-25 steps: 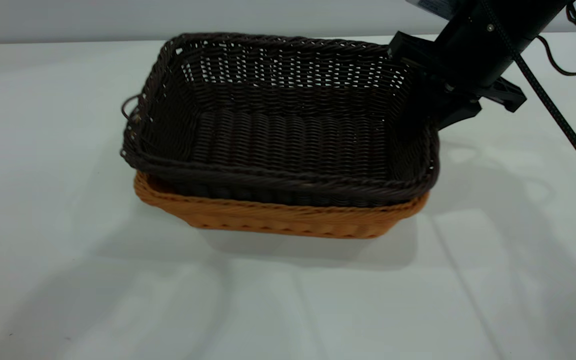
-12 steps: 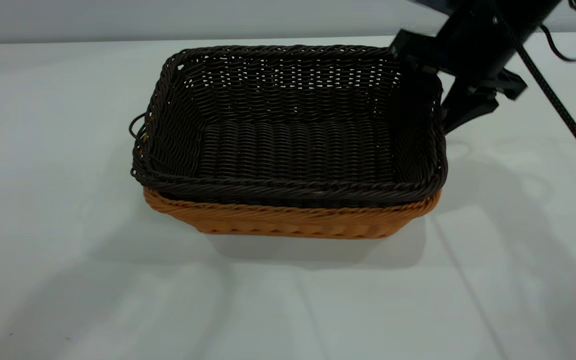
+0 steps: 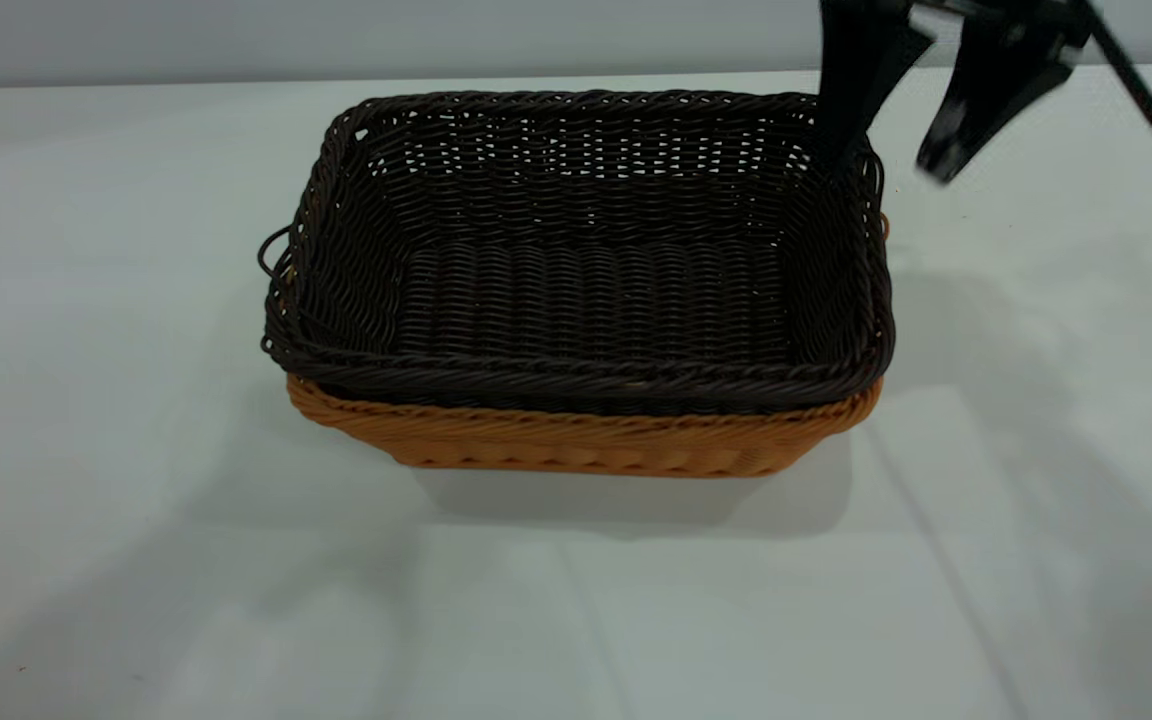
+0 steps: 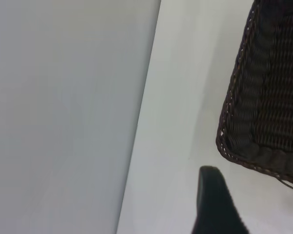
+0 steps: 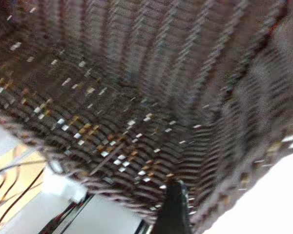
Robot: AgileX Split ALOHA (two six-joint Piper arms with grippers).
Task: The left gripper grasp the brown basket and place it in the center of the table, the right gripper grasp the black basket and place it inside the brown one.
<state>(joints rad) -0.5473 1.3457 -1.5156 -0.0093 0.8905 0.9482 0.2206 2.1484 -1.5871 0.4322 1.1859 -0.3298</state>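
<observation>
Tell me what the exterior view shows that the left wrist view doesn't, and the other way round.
Only the exterior view shows the brown basket under the black basket, and the right gripper open above the black basket's right end, touching nothing. Only the left wrist view shows one dark finger of the left gripper, off to the side and clear of the baskets. Both show the black basket's woven wall and the pale table.
</observation>
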